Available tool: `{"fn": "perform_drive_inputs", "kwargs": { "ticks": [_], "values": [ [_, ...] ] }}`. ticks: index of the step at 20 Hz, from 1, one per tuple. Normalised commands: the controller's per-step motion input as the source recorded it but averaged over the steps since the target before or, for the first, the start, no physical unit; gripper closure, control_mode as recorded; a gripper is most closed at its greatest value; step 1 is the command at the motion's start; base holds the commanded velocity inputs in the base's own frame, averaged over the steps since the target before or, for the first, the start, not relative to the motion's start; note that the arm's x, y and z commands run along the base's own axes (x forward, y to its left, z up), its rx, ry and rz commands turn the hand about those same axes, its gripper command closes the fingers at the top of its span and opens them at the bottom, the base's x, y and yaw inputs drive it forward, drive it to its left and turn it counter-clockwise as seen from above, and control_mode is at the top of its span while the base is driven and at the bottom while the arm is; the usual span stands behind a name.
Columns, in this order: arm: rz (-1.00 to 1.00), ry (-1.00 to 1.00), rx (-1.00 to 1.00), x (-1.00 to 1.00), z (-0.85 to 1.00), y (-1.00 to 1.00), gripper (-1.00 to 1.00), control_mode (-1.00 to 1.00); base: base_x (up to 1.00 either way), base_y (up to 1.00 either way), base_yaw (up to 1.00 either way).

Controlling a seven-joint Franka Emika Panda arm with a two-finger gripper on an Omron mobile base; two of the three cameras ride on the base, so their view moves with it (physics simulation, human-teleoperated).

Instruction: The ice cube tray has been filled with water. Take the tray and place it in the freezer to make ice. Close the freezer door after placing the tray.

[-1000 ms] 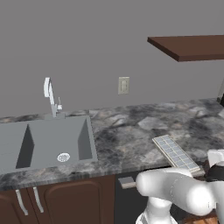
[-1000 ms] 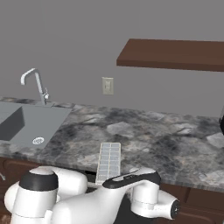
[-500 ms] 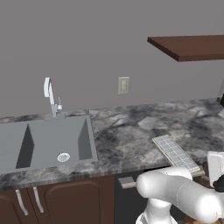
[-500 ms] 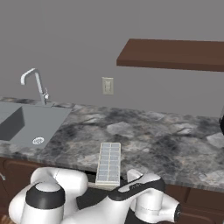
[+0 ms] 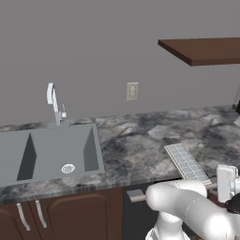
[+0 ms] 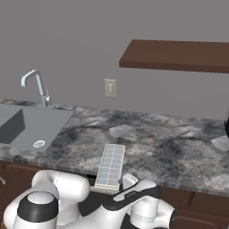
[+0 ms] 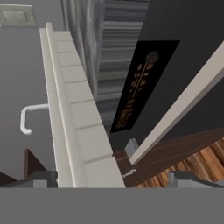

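White ice cube tray [image 6: 111,165] overhangs the counter edge [image 6: 179,183]; claw [image 7: 116,178] spread, empty.

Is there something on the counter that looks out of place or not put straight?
Yes. The ice cube tray lies at the very front of the counter, and its near end seems to stick out over the edge, in front of the dark panel below. In the left base view it also sits slantwise to the counter edge. No spill shows.
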Motion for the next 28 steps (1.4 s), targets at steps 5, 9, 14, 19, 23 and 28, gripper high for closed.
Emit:
{"fn": "perform_drive_inputs", "kwargs": {
  "ticks": [5, 9, 14, 19, 23, 28],
  "values": [
    [0.00, -0.01, 0.00, -0.14, 0.01, 0.00, -1.00, -1.00, 0.00, 0.00, 0.00],
    [0.00, -0.09, 0.00, -0.16, 0.14, 0.00, -1.00, -1.00, 0.00, 0.00, 0.00],
    [0.00, -0.14, 0.00, -0.11, 0.26, 0.00, -1.00, -1.00, 0.00, 0.00, 0.00],
    [0.00, -0.14, 0.00, -0.04, 0.22, 0.02, -1.00, -1.00, 0.00, 0.00, 0.00],
    [0.00, -0.04, 0.00, -0.01, 0.01, 0.13, -1.00, -1.00, 0.00, 0.00, 0.00],
    [0.00, 0.00, 0.00, 0.00, -0.03, 0.09, -1.00, -1.00, 0.00, 0.00, 0.00]
  ]
}}
